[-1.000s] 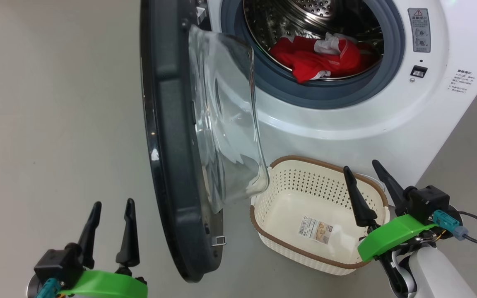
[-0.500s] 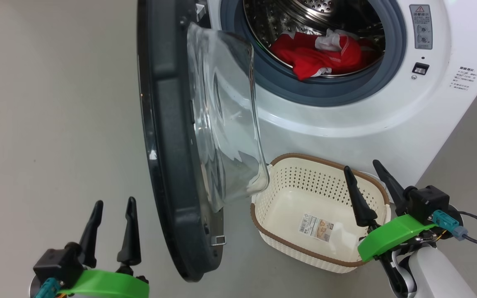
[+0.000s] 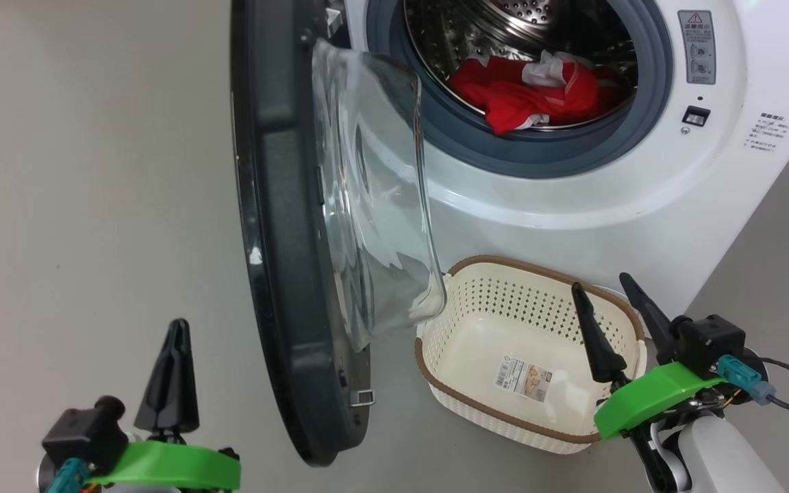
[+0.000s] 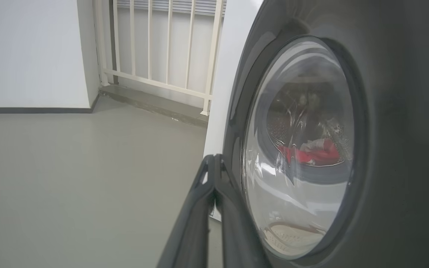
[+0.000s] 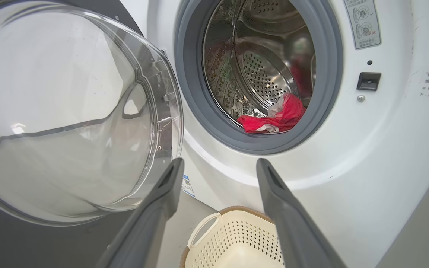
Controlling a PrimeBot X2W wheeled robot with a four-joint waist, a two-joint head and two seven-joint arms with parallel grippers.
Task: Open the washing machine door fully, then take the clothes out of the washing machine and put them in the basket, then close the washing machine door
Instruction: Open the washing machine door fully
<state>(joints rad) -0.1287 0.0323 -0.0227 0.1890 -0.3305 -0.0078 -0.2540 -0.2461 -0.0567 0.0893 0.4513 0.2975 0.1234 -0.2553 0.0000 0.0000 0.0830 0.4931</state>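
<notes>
The washing machine (image 3: 641, 198) stands ahead with its door (image 3: 285, 226) swung out, edge-on toward me, its glass bowl (image 3: 381, 198) bulging right. Red clothes (image 3: 524, 96) with white patches lie at the drum's front; the right wrist view shows the clothes (image 5: 277, 117) too. The cream basket (image 3: 477, 342) sits empty on the floor below the opening. My left gripper (image 3: 174, 342) is shut on nothing, low and left of the door; in its wrist view the left gripper (image 4: 213, 160) sits next to the door's outer face (image 4: 404, 111). My right gripper (image 3: 607, 291) is open above the basket's right end.
Grey floor (image 3: 93, 171) spreads to the left of the door. A white railing (image 4: 162, 56) and a wall stand beyond it in the left wrist view. A latch socket (image 3: 696, 116) and warning sticker (image 3: 698, 48) sit right of the drum opening.
My left gripper's fingers have come together from open to shut. The right gripper has sunk slightly; door, clothes and basket stay put.
</notes>
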